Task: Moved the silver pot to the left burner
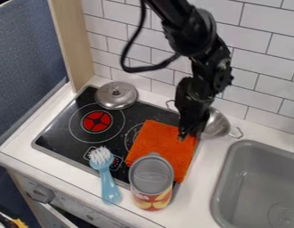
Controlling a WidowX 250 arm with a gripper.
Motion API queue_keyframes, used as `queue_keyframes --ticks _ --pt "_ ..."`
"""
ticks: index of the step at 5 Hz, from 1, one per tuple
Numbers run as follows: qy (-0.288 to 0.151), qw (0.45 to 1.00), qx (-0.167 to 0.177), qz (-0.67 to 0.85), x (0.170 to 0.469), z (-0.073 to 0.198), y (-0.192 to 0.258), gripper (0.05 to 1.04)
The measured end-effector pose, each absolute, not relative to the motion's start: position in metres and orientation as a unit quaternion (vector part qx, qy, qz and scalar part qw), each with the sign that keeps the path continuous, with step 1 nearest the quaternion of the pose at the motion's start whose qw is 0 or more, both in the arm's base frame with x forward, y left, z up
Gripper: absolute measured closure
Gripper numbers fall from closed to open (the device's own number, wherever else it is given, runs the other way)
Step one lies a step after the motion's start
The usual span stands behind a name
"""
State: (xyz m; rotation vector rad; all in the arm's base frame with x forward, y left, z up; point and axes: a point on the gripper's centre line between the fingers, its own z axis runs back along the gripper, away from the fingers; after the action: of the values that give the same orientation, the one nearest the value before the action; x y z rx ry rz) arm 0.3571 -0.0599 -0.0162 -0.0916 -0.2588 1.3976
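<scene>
Hanging right of centre, the black gripper (188, 132) near the orange cloth (159, 144).
The silver pot (216, 125) sits partly behind it, rightward; gripper open or closed, I can't tell from here.

The robot arm (194, 35) is black throughout, with a soft sheen along its edges. Its upper link (170, 13) is fairly smooth and tubular, leading into a bulky, rounded joint housing. Below that, the wrist section (214, 67) has a knobbly, uneven outline with small lighter glints. A plain black cable (128, 51) bows out from one side in a wide loop. The gripper (188, 130) is also black, angular and narrower towards its tip; finer details are blurred.
</scene>
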Motion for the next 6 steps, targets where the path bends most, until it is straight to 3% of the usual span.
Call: queue_keyframes --ticks 1,2,4,5,6 --pt "-0.119 0.771 -0.063 0.623 0.351 -0.006 -0.055 1.022" --pt "-0.147 0.783 -0.08 0.599 0.35 0.013 -0.048 1.024" --pt "-0.194 0.76 -0.064 0.617 0.332 0.032 0.004 1.024" --pt "-0.215 0.741 -0.031 0.635 0.321 0.029 0.038 1.024" --pt "-0.218 0.704 -0.021 0.675 0.305 0.025 0.078 1.024"
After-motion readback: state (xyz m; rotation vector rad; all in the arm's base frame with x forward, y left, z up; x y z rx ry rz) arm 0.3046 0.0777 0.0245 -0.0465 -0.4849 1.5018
